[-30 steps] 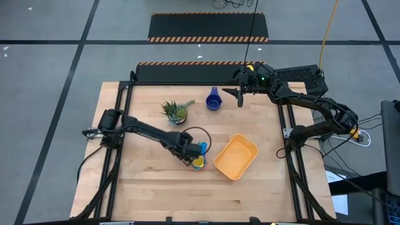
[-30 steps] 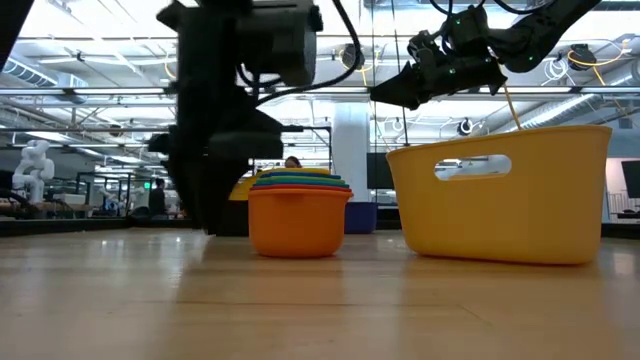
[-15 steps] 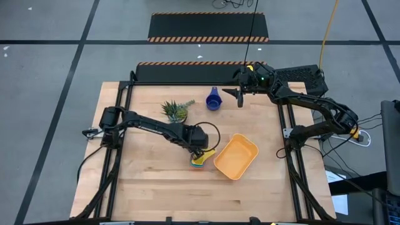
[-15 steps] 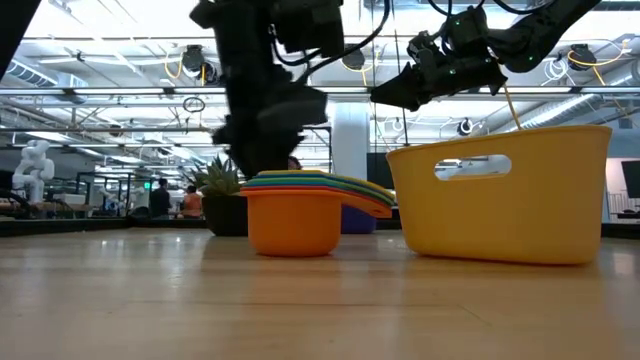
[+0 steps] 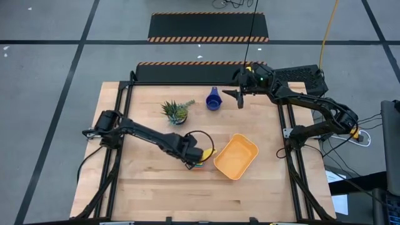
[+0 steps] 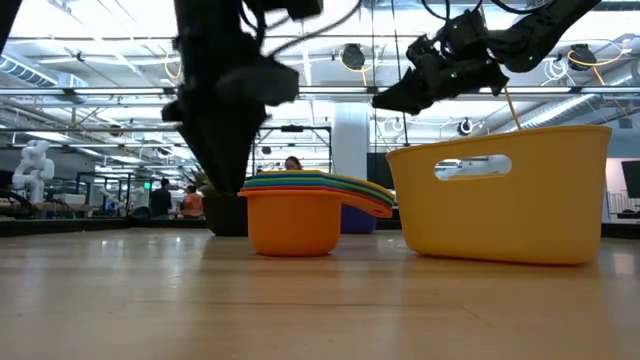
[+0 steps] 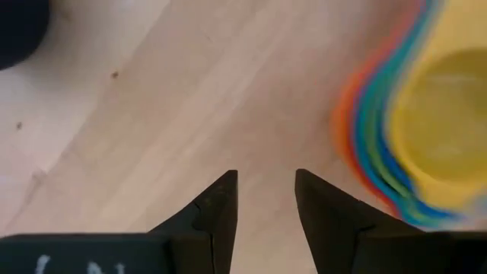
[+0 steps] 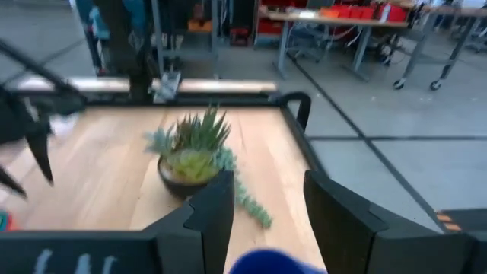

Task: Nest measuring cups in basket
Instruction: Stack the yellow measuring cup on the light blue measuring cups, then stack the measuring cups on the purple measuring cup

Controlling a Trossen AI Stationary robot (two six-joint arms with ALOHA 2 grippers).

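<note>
A nested stack of measuring cups (image 6: 296, 212) stands on the wooden desk (image 5: 144, 187), its orange-yellow outer cup lowest and coloured rims of green, blue and red layered above it, the flat handles fanning out toward the basket (image 5: 236, 156). From above, the stack (image 5: 201, 159) sits just beside the basket's left edge, not inside it; the low view does not settle whether handles and basket wall touch. The basket (image 6: 503, 193), a shallow orange-yellow tray with a slot handle in its wall, lies toward the desk's right half.

The left gripper (image 5: 189, 159) hovers low at the stack's side, its arm stretched across the desk from the left edge. Its wrist camera shows the fingers (image 7: 215, 217) parted with bare wood between them and the cups (image 7: 415, 137), blurred, off to one side; nothing is gripped.

A separate dark blue cup (image 5: 213, 100) rests near the desk's far edge, beside a small spiky potted plant (image 5: 175, 111). The right gripper (image 5: 239, 95) waits above that far edge, just beside the blue cup, its fingers (image 8: 211, 215) spread apart and empty, the plant (image 8: 192, 149) ahead of them.
</note>
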